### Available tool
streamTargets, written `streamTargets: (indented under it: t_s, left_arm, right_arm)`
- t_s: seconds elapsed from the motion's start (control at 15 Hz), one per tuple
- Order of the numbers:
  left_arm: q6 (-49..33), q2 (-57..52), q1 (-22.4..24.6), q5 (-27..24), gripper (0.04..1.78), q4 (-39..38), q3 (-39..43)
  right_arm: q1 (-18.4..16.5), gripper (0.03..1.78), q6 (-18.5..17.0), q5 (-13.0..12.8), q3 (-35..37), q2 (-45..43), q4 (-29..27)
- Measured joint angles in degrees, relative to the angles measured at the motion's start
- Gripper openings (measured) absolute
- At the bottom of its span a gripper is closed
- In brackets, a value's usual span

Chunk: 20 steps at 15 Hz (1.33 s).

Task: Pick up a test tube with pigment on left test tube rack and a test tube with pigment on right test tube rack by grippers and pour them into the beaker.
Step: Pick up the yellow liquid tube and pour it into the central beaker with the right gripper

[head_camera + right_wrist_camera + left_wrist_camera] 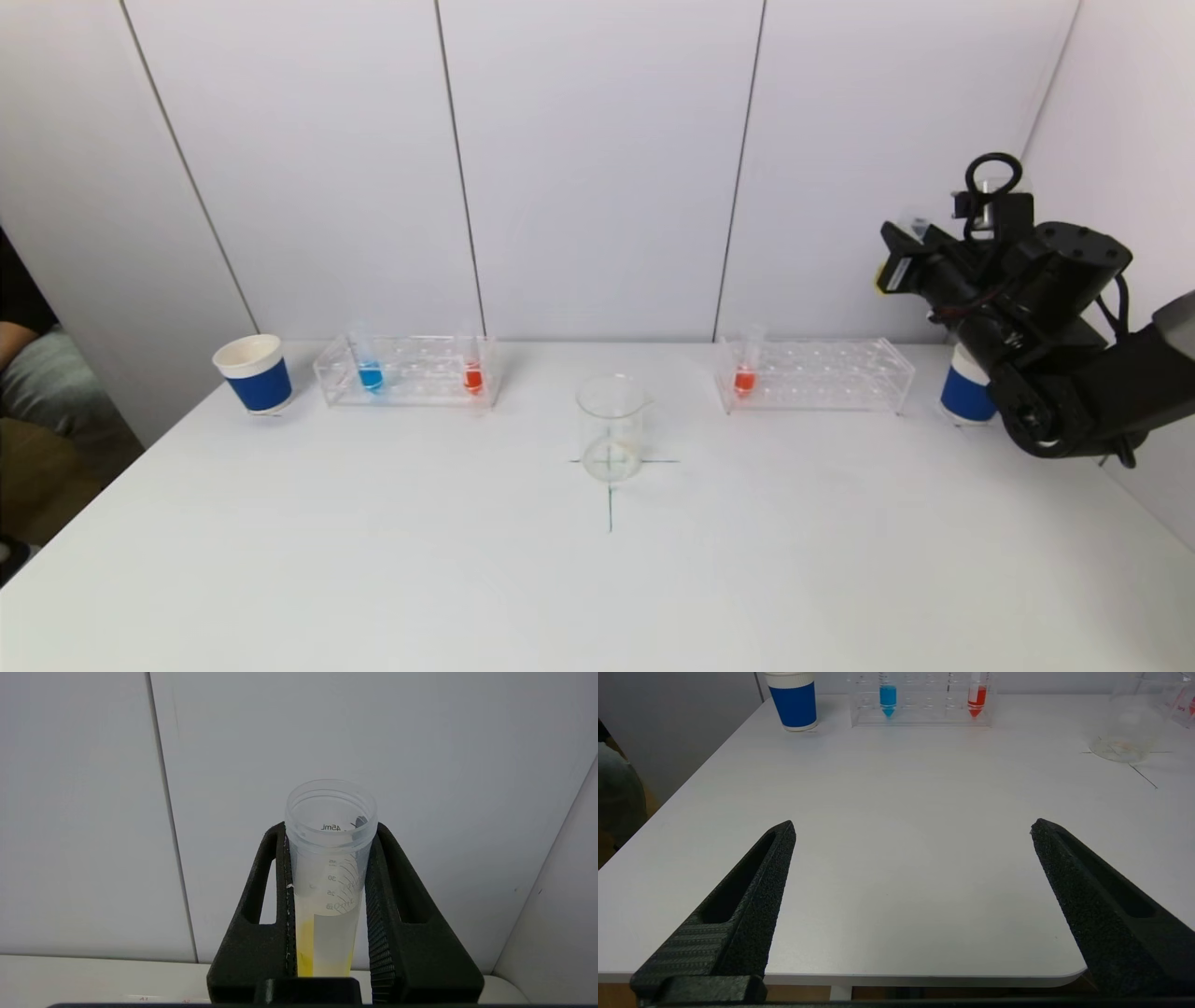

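At the upper left of the head view a blue paper cup (pixel 253 372) stands beside the left test tube rack (pixel 407 371), which holds a blue tube (pixel 368 367) and a red tube (pixel 472 369). The left gripper (pixel 913 828) hangs over the near table edge in its wrist view, fingers spread wide and empty, well apart from that rack.

At centre, the beaker (pixel 611 427) sits on a marked cross and looks nearly empty, with perhaps a faint tint at its base.

To the right, the right test tube rack (pixel 814 373) keeps one red tube (pixel 745 371). At the right edge, the right gripper (pixel 329 835) is raised high, clamped on a yellow-pigment tube (pixel 329 877) held upright, mouth open.

To pour well, I judge the right arm should carry the tube level to just above the beaker rim, then tilt slowly so the yellow runs inside. The left gripper should line up on one tube alone and close below its lip.
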State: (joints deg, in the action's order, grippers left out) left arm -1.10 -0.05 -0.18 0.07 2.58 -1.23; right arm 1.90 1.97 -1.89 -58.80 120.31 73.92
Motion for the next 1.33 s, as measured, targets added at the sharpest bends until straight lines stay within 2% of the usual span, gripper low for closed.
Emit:
streamTargets:
  t_s: [0.27, 0.73, 1.13, 1.33]
  left_arm:
    - [0.00, 0.00, 0.00, 0.00, 1.76, 0.02, 0.00]
    - [-0.02, 0.00, 0.00, 0.00, 1.76, 0.00, 0.00]
    - [-0.02, 0.00, 0.00, 0.00, 1.76, 0.00, 0.00]
    - [0.00, 0.00, 0.00, 0.00, 1.76, 0.02, 0.00]
  right_arm:
    - [2.04, 0.48, 0.39, 0.13, -5.01, -5.62, -11.41]
    - [11.52, 0.48, 3.83, -0.20, -12.92, -12.02, -26.05]
    - [19.18, 0.48, 10.31, 0.16, -14.85, -12.13, -27.73]
    - [22.30, 0.48, 12.13, 0.32, -14.85, -10.83, -27.23]
